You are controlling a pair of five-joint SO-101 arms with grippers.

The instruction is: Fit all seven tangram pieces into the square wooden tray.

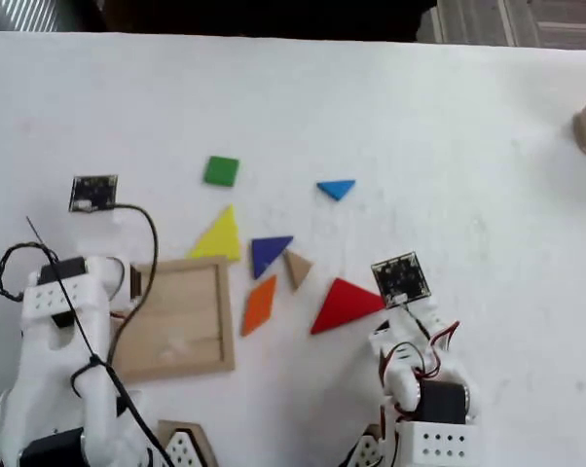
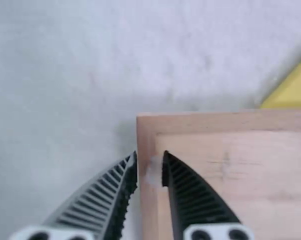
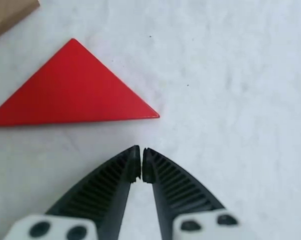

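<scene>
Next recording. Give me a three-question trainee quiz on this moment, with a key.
1. True or false: the wooden tray already holds a tangram piece.
2. Which piece lies nearest the right gripper? A: green square. B: red triangle. C: blue triangle.
3. Fill in: the left gripper has one finger on each side of the tray's ____.
Key: 1 false; 2 B; 3 wall.
</scene>
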